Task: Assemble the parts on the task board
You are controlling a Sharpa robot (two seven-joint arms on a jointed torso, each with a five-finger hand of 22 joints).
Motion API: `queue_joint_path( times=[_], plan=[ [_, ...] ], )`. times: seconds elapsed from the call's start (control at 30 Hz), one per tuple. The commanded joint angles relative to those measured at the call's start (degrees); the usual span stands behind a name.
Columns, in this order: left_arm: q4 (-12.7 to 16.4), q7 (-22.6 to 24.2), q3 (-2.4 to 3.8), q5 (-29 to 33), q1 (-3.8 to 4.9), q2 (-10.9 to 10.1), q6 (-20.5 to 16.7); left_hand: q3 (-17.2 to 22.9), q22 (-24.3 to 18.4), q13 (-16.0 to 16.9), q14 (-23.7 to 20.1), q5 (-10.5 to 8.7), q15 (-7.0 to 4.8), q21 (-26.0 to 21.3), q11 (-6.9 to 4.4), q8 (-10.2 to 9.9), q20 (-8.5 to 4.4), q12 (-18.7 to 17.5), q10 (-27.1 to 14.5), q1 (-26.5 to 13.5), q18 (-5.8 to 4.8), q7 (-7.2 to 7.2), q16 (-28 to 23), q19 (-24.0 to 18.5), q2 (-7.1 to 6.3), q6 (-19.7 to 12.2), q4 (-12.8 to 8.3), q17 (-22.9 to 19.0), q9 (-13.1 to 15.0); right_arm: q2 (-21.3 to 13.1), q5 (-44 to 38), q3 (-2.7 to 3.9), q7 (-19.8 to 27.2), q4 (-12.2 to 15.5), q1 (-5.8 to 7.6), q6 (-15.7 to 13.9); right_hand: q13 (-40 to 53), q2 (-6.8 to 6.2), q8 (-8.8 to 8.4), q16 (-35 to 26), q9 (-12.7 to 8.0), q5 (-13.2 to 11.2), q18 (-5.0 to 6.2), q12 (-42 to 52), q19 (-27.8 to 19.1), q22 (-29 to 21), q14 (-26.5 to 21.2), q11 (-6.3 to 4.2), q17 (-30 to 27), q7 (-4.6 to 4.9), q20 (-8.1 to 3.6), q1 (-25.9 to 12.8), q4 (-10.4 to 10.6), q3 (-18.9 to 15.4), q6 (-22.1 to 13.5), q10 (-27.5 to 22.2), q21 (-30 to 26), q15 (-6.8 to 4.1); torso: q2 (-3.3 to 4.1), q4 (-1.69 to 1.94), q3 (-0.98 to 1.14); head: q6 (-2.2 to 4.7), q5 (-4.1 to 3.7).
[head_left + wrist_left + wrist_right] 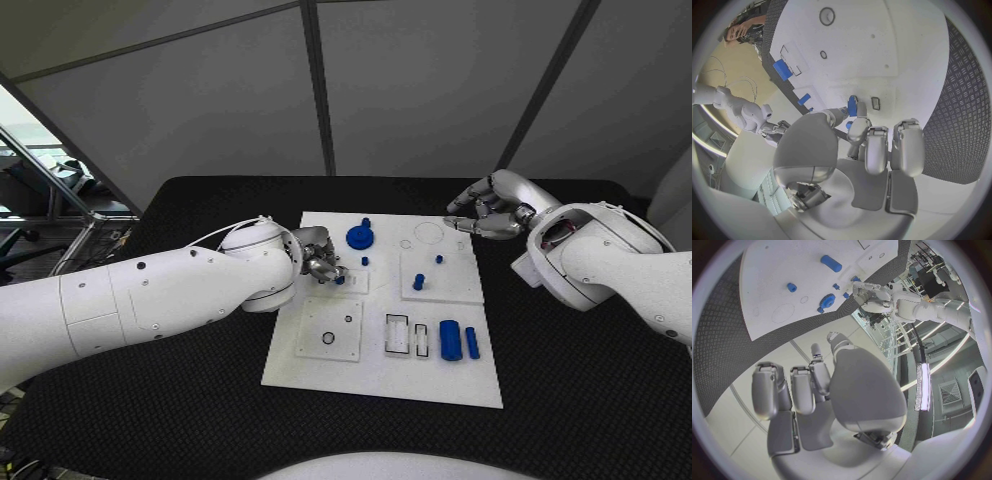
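The white task board (378, 375) lies in the middle of the table. My left hand (320, 265) hovers over the board's left side and pinches a small blue part (340, 279) (852, 106) between its fingertips, just above a small rectangular slot (876, 103). My right hand (490, 215) hangs at the board's far right corner with its fingers curled in and nothing in them. On the board are a blue round disc (359, 237) (826, 301), an upright blue peg (418, 282) (791, 287), a blue cylinder (450, 340) (831, 263) and a blue bar (472, 343).
Two rectangular slots (405, 336) lie beside the cylinder, and a square plate with a hole (329, 338) sits near the board's front left. A circular outline (428, 232) marks the far side. Black matting (577, 380) surrounds the board.
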Motion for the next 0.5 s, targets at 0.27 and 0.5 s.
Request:
queue_joint_path(
  times=[0.27, 0.5],
  plan=[
    [1.5, 0.3, 0.10, -0.6, -0.18, -1.3, -4.5, 9.9, 5.3, 0.3, 5.0, 0.17, -0.45, 0.3, -0.08, 0.3, -0.06, 0.5, 0.7, -0.3, -1.09, -0.26, 0.4, 0.6, 0.46, 0.1, -9.4, 11.6, 0.2, 0.0, -0.2, 0.05, 0.6, -0.1, 0.11, 0.3, 0.0, 0.02, -0.36, -0.3, -0.1, 0.4, 1.05, -0.1, -0.2, 6.7, 3.9, -0.22, 5.2, -0.10, 0.02, -0.2, 0.4, -0.1, 0.3, 0.0, -0.3, -0.41, 0.00, 0.03, 0.06, -0.29, 0.03],
    [1.0, 0.6, 0.10, -1.1, -1.06, -1.3, -5.9, 10.0, 5.3, 0.7, 5.0, 0.17, -0.46, 0.3, -0.08, 0.4, -0.07, 0.7, 0.9, -0.4, -1.10, -0.27, 0.4, 0.7, 0.42, 0.1, -9.4, 11.6, 0.3, 0.0, -0.2, 0.05, 0.6, -0.2, 0.11, 0.3, 0.0, 0.02, -0.36, -0.3, -0.1, 0.4, 1.05, -0.1, -0.2, 6.7, 3.9, -0.22, 5.2, -0.10, 0.02, -0.2, 0.4, -0.1, 0.3, 0.0, -0.3, -0.41, -0.01, 0.04, 0.01, -0.44, 0.03]
  ],
)
